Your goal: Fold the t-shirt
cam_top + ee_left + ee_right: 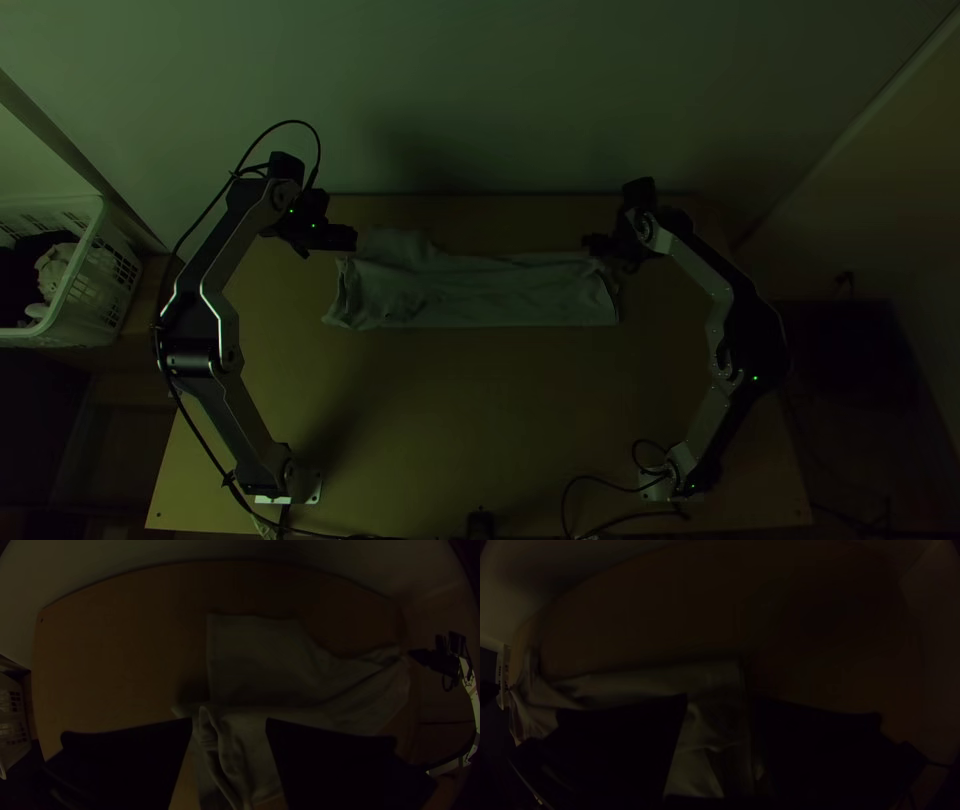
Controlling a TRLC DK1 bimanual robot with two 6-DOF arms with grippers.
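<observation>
In the top view the grey t-shirt [480, 295] lies as a long flat strip across the table, a flap sticking out at its far left and creases at its left end. My left gripper [352, 238] is by the far left corner of the cloth; my right gripper [592, 246] is over its far right corner. In the left wrist view my left gripper [230, 726] is open, with a raised fold of the t-shirt [235, 755] between its fingers. The right wrist view has my right gripper [720, 699] open above the t-shirt's end [700, 725].
A white basket [98, 260] holding cloth stands beyond the table's left side. A wall [480, 100] rises behind the table's far edge. Bare wood [480, 420] lies between the cloth and the near edge, where black cables [600, 490] run.
</observation>
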